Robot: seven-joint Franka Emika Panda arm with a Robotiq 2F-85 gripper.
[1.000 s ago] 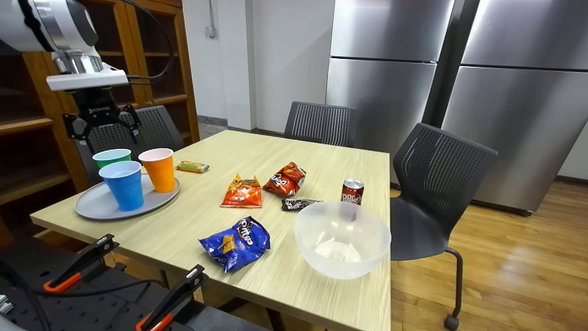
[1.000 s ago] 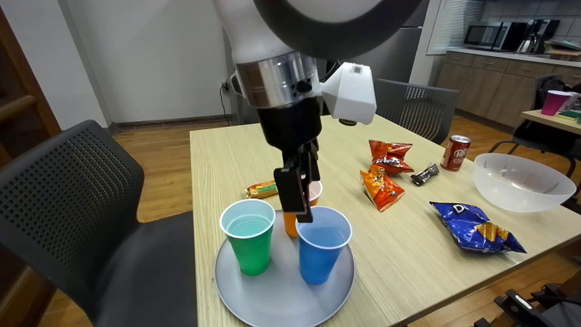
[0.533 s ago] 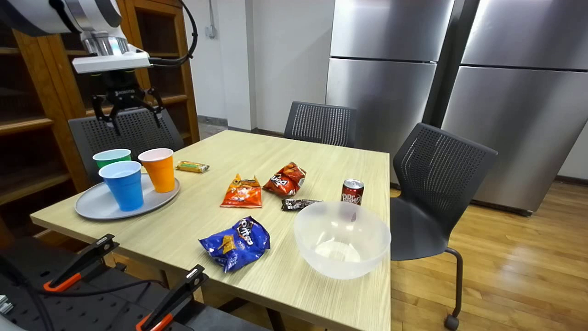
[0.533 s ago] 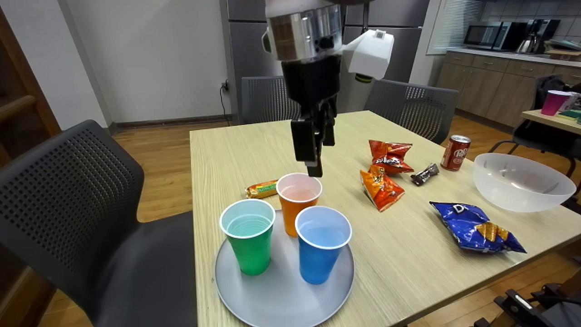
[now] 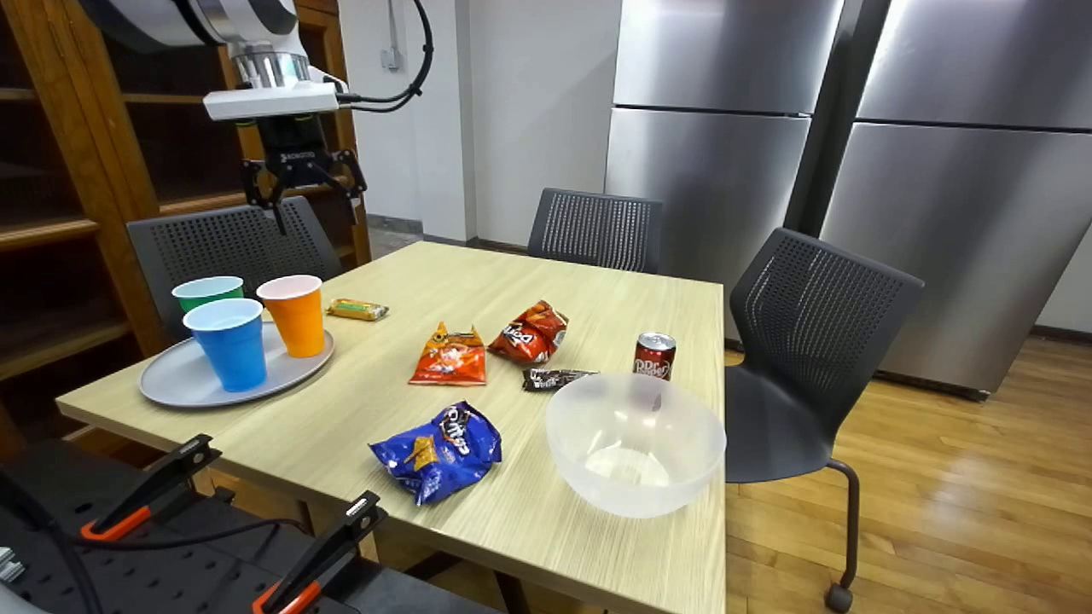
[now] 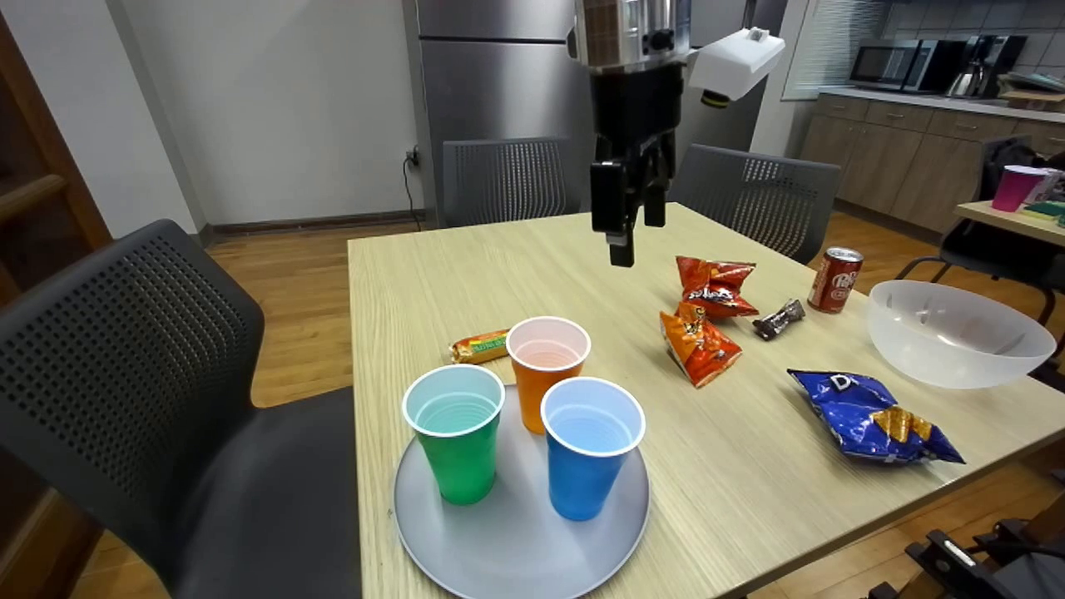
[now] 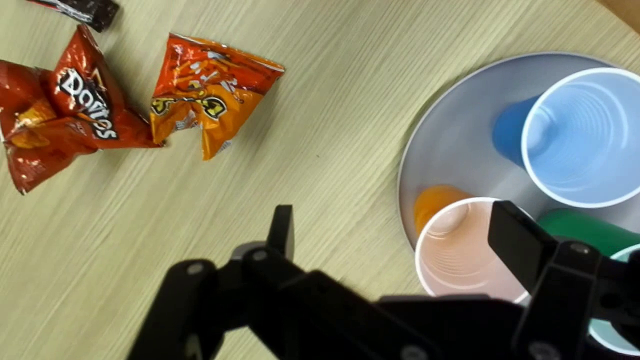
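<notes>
My gripper [image 5: 316,218] hangs open in the air above the table, its spread fingers empty, in both exterior views. From the wrist view, one black finger [image 7: 522,245] overlaps the orange cup [image 7: 465,250] in the picture, but the gripper is well above it. That cup shares a round grey plate [image 6: 532,553] with a blue cup [image 6: 582,474] and a green cup [image 6: 462,457], all upright. Beside the plate lies a yellow wrapped bar [image 5: 357,309]. An orange snack bag [image 7: 215,90] and a red Doritos bag [image 7: 75,110] lie close together.
A dark wrapped bar [image 5: 554,379], a Dr Pepper can [image 5: 655,355], a frosted bowl [image 5: 636,443] and a blue chip bag [image 5: 444,452] are on the table [image 5: 409,281]. Chairs [image 6: 166,399] stand around it. Black-and-orange clamps [image 5: 320,554] sit near the front edge.
The gripper has risen and moved away from above the cups, rightward in both exterior views, with its jaws staying open. Cups, plate and snacks have kept their places.
</notes>
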